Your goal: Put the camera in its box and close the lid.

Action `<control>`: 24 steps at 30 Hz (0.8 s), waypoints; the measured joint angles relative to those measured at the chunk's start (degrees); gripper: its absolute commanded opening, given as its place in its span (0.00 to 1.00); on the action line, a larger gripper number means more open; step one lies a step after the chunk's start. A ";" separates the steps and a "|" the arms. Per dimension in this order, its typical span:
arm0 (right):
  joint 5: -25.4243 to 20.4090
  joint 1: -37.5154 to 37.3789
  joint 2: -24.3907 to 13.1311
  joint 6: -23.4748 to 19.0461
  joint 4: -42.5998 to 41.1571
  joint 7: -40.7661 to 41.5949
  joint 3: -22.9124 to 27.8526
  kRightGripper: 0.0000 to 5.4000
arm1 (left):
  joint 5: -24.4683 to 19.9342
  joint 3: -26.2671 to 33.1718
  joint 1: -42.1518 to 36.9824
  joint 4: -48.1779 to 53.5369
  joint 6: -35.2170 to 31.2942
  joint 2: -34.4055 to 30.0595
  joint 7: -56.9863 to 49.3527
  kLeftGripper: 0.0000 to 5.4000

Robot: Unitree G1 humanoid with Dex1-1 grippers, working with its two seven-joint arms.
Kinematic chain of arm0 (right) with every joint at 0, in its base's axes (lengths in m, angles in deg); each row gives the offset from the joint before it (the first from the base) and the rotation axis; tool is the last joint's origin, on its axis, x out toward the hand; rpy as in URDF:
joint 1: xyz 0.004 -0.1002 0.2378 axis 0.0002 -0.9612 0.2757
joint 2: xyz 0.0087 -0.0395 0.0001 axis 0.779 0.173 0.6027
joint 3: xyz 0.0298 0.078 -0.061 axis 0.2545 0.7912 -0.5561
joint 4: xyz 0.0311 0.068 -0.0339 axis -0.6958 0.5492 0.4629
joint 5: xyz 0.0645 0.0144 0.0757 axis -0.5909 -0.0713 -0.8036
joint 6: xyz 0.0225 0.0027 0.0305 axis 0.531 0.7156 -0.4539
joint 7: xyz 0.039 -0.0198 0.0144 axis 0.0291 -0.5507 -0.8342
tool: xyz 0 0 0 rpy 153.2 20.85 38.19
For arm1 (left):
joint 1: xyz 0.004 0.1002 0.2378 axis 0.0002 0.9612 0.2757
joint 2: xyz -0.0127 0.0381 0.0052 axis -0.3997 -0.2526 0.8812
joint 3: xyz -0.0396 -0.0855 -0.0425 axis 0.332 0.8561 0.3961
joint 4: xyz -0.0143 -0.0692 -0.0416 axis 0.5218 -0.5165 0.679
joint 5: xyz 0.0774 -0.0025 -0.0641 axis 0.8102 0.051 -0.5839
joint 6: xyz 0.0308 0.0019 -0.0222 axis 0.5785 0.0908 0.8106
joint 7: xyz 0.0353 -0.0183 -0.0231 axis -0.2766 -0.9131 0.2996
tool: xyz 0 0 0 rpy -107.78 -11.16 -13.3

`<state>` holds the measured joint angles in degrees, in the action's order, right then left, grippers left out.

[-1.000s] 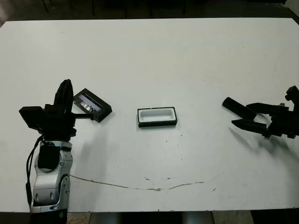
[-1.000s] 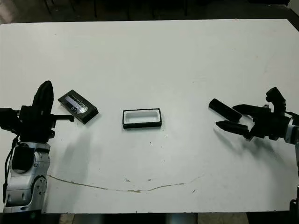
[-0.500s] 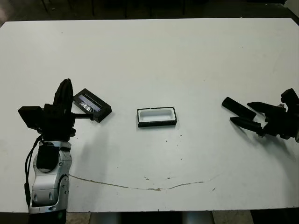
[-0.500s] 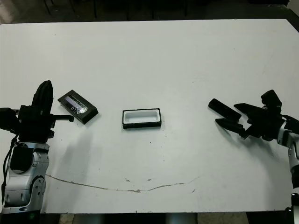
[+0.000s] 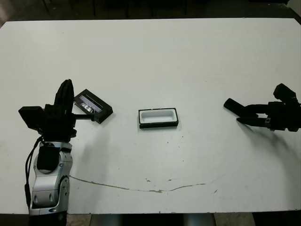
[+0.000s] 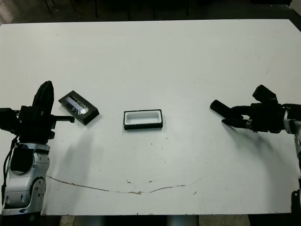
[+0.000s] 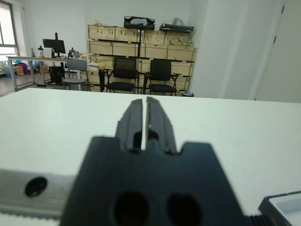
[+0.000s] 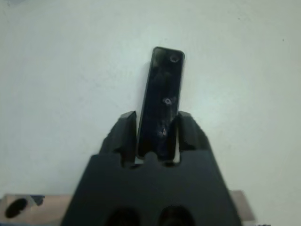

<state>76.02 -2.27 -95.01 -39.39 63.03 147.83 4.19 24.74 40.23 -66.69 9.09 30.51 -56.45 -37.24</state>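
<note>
Right hand (image 8: 155, 127) fingers astride camera (image 8: 163, 94), box (image 5: 158, 117) well apart

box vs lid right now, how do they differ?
The box shows a white lining; the lid shows a shiny grey face. The box lies square to the table's front edge at mid-table; the lid lies turned at an angle, beside the left gripper. Both are black-rimmed, similar-sized rectangles, and neither is held.

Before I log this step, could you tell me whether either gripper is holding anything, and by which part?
The right gripper has the camera between its fingers, closed on the bar's near end, the rest jutting forward. The left gripper is shut on nothing.
</note>
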 measured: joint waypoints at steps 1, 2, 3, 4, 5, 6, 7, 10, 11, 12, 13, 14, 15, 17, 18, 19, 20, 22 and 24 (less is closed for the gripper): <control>0.27 0.57 0.00 0.74 1.01 0.10 -0.27 0.19 | -0.02 -0.01 0.00 0.00 0.02 0.00 0.00 0.00; 0.69 1.05 -0.01 1.31 1.69 0.07 -0.49 0.16 | 0.01 -0.01 0.00 0.00 0.04 0.00 0.00 0.00; 1.06 1.35 -0.05 1.78 2.13 -0.07 -0.65 0.15 | 0.06 -0.01 0.00 0.00 0.06 0.00 0.00 0.00; 1.16 1.62 -0.06 2.33 2.84 -0.13 -0.57 0.14 | 0.10 0.00 0.00 0.00 0.07 -0.01 0.00 0.00; 1.10 1.71 -0.05 3.07 3.66 -0.38 -0.22 0.13 | 0.07 0.01 0.00 0.00 0.07 -0.01 0.00 0.00; 0.94 1.71 -0.03 3.45 4.28 -0.79 0.23 0.13 | 0.02 0.05 0.01 0.00 0.06 -0.01 0.00 0.00; 0.58 1.72 0.09 3.84 5.13 -1.33 0.82 0.13 | -0.02 0.09 0.01 0.01 0.06 -0.01 0.01 0.00; -1.12 1.70 0.92 3.73 6.81 -1.84 3.05 0.13 | -0.19 0.13 0.02 0.03 0.06 -0.01 0.04 0.00; -1.81 1.69 1.35 3.34 7.00 -1.80 3.86 0.13 | -0.26 0.13 0.02 0.04 0.06 -0.01 0.05 0.00; -2.86 1.70 1.91 2.75 7.15 -1.39 4.93 0.13 | -0.34 0.12 0.01 0.06 0.03 -0.01 0.05 0.00; -4.16 1.76 2.44 2.20 7.26 -0.74 6.00 0.13 | -0.37 0.12 0.01 0.09 -0.01 -0.01 0.04 0.00; -5.56 1.97 3.01 1.60 7.29 0.14 7.08 0.13 | -0.37 0.11 0.01 0.11 -0.07 -0.01 0.03 0.00; -6.74 2.63 3.62 0.78 7.22 1.06 7.99 0.13 | -0.36 0.10 0.01 0.12 -0.08 -0.01 0.01 0.00; -8.60 4.49 4.67 -0.67 5.88 2.65 9.20 0.13 | -0.34 0.03 0.01 0.13 -0.09 -0.01 0.01 0.00; -9.56 5.61 5.11 -1.19 4.63 3.32 9.54 0.13 | -0.31 -0.01 0.02 0.14 -0.09 -0.01 0.00 0.00; -10.37 6.69 5.47 -1.94 3.21 3.93 9.82 0.13 | -0.30 -0.07 0.02 0.15 -0.09 -0.01 0.00 0.00; -11.35 7.90 5.96 -2.87 1.76 4.55 10.12 0.13 | -0.29 -0.13 0.02 0.17 -0.09 -0.01 0.00 0.00; -13.10 9.98 6.97 -6.68 -1.95 5.31 10.23 0.13 | -0.23 -0.30 0.02 0.24 -0.12 -0.01 -0.01 0.00; -14.01 11.44 8.02 -11.73 -7.50 5.13 9.18 0.13 | -0.03 -0.53 0.01 0.29 -0.16 0.00 -0.21 0.00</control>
<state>62.00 9.17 -86.99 -51.12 55.53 152.96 13.37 24.71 39.70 -66.68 9.38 30.35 -56.45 -37.44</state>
